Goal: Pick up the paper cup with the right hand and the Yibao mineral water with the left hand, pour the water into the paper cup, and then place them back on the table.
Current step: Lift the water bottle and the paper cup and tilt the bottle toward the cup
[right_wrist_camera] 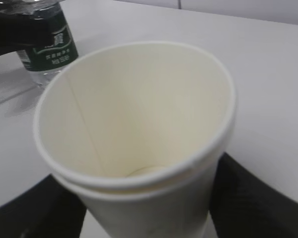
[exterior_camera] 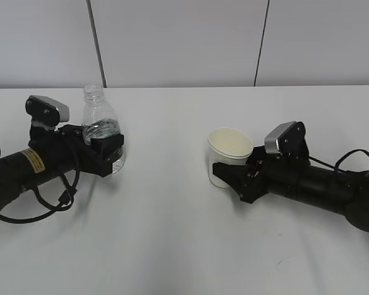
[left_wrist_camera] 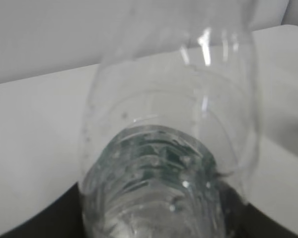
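White bench (exterior_camera: 172, 246) carries both things in the outside view, well apart: the water bottle (exterior_camera: 101, 126) on the left, uncapped and upright, and the paper cup (exterior_camera: 229, 153) right of the middle. We see the left gripper (exterior_camera: 107, 153) closed around the bottle's lower body, low enough, we judge, to leave the neck free for pouring. The left arm (exterior_camera: 24, 169) lies nearly flat along the bench, reaching in from the side. The right gripper (exterior_camera: 234, 178) clasps the cup's lower wall, the right arm (exterior_camera: 320, 187) likewise low and level. Whether either thing has left the bench yet we cannot tell.

From the left wrist, the bottle (left_wrist_camera: 169, 148) fills the picture, water low inside; dark gripper parts show at both bottom corners, so the bottle sits between them.

From the right wrist, we look into the cup (right_wrist_camera: 139, 124), empty and open upward, ready to receive water. Black gripper parts flank its base. The bottle (right_wrist_camera: 47, 44) stands far off, green label showing.
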